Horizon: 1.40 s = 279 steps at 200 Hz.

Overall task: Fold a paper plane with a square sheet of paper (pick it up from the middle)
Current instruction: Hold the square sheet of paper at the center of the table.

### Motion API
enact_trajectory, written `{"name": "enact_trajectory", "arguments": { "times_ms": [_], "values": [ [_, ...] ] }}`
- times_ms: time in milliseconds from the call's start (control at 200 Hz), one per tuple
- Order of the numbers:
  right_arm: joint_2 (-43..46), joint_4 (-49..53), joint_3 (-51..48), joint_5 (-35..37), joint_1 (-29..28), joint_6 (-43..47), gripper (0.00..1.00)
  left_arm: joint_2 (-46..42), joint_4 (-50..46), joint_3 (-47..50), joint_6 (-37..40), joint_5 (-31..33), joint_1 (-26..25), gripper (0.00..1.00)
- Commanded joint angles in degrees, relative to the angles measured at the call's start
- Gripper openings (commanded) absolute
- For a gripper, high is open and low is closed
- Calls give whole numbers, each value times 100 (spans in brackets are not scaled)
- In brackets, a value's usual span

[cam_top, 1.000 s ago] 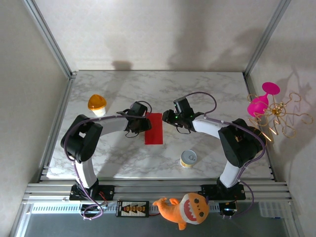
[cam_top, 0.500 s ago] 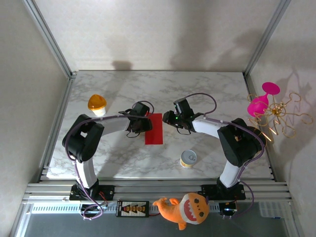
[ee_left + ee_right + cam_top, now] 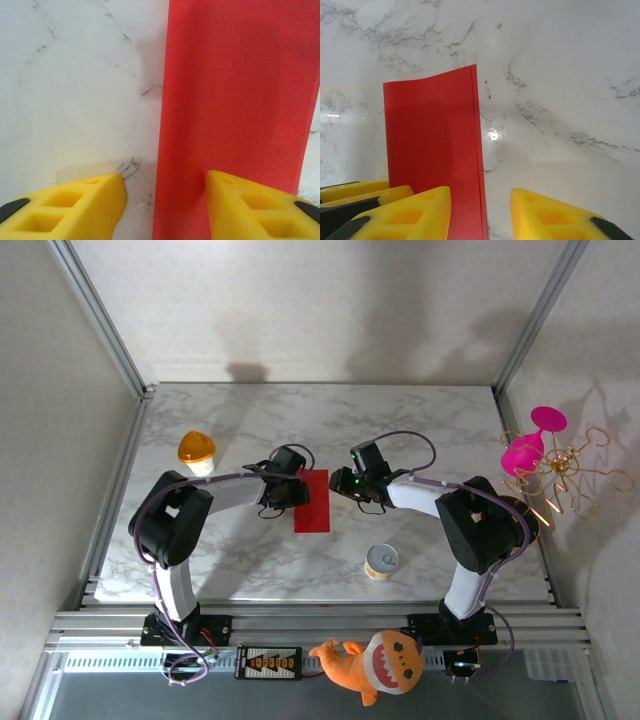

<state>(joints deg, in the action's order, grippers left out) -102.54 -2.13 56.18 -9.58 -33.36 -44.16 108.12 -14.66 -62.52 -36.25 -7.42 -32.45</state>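
The square sheet of paper (image 3: 312, 501) lies flat on the marble table, folded into a narrow red rectangle. In the left wrist view the paper (image 3: 235, 110) fills the right half. My left gripper (image 3: 165, 202) is open and straddles the paper's left long edge, one yellow fingertip (image 3: 250, 200) on the red paper, the other on bare marble. From above, the left gripper (image 3: 297, 488) is at the paper's upper left. My right gripper (image 3: 480, 212) is open across the paper's (image 3: 432, 150) right edge. From above, the right gripper (image 3: 337, 484) sits at the paper's upper right.
An orange-lidded cup (image 3: 197, 450) stands at the back left and a small yellow tin (image 3: 381, 562) at the front right. A pink goblet (image 3: 530, 445) and a gold wire ornament (image 3: 572, 476) are at the right edge. An orange shark plush (image 3: 375, 660) lies on the front rail.
The left gripper's jaws have spread a little wider. The right gripper has edged slightly left toward the paper. The paper has not moved.
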Motion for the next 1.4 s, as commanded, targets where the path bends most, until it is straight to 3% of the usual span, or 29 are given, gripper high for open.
{"name": "enact_trajectory", "arguments": {
  "times_ms": [0,210,791,1392],
  "values": [
    [-108,11,77,-126,31,13,37,932,-207,364,-75,-23,-64,50],
    [-179,-113,90,-381,32,60,35,977,-220,385,-34,-14,-100,51],
    [-673,-232,415,-1325,30,143,14,1196,-303,414,-187,135,-148,52],
    [-1004,136,604,-1319,21,241,11,1221,-301,451,-139,144,-157,52]
  ]
}}
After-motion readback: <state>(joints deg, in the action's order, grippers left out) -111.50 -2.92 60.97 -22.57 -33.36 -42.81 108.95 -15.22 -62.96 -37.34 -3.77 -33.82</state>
